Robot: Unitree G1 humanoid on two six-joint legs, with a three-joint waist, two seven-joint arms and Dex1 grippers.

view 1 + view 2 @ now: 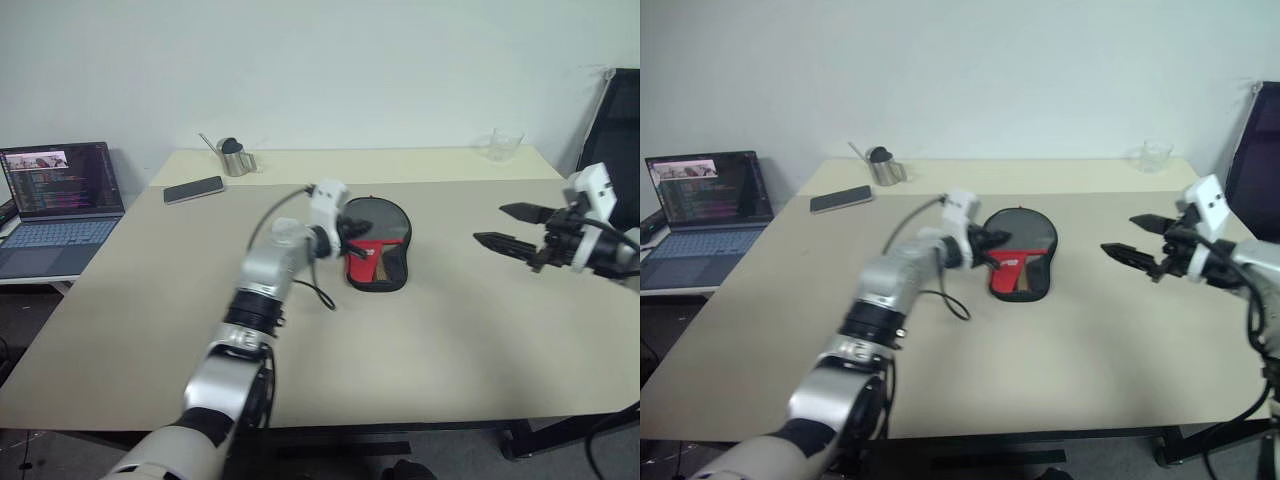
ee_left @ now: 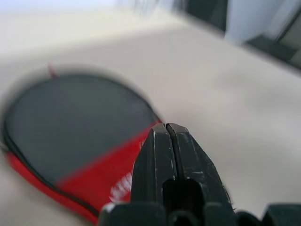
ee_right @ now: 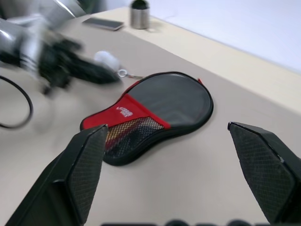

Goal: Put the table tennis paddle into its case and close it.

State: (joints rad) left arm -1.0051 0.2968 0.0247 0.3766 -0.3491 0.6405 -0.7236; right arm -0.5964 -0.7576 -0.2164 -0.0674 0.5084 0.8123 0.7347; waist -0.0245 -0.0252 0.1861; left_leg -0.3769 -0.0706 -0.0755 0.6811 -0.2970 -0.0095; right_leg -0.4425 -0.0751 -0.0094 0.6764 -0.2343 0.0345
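Here, from the head view, we see the case lying flat mid-table, our left gripper just above its near-left edge and our right gripper well apart, fingers spread wide. In the left wrist view the fingers are pressed together over the case's black-and-red fabric. In the right wrist view the paddle's striped handle shows through the case's mesh.

Left arm: stretched forward, angled toward the right
Left gripper: fingers pressed together, level
Right gripper: fingers spread wide, pointing left; empty
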